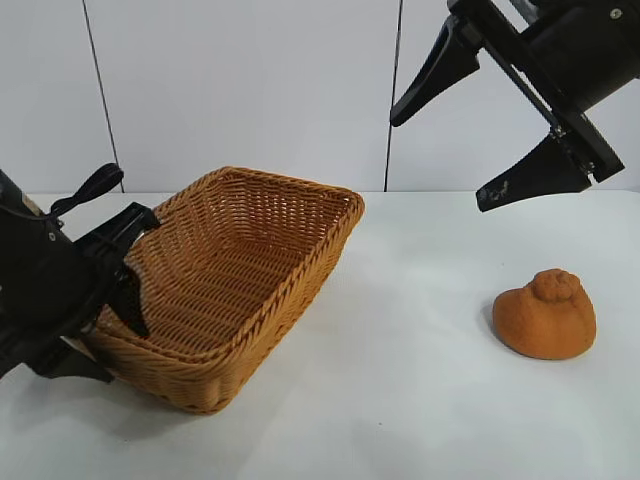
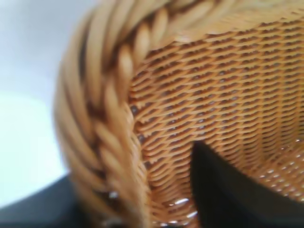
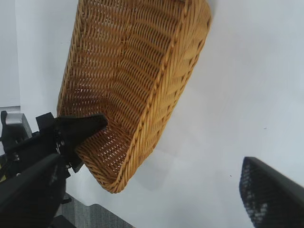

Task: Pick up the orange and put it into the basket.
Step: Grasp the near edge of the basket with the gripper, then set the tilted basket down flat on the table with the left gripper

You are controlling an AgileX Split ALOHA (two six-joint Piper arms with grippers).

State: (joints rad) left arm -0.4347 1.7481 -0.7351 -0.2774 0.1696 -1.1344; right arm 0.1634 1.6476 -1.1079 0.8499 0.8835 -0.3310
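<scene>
The orange (image 1: 545,315) is a dull orange-brown lump with a knobby top, lying on the white table at the right. The golden-brown wicker basket (image 1: 300,190) stands at the left and looks tilted. It also shows in the left wrist view (image 2: 213,85) and the right wrist view (image 3: 142,71). My left gripper (image 1: 128,275) is closing on the basket's braided rim at its left end, one finger (image 2: 228,190) inside the wall and one outside. My right gripper (image 1: 438,162) is wide open and empty, high above the table, up and left of the orange. The orange is out of both wrist views.
The white table (image 1: 400,400) runs from the basket to the orange, with a white panelled wall behind. The table's edge and a grey floor (image 3: 90,216) show in the right wrist view, beyond the basket's left end.
</scene>
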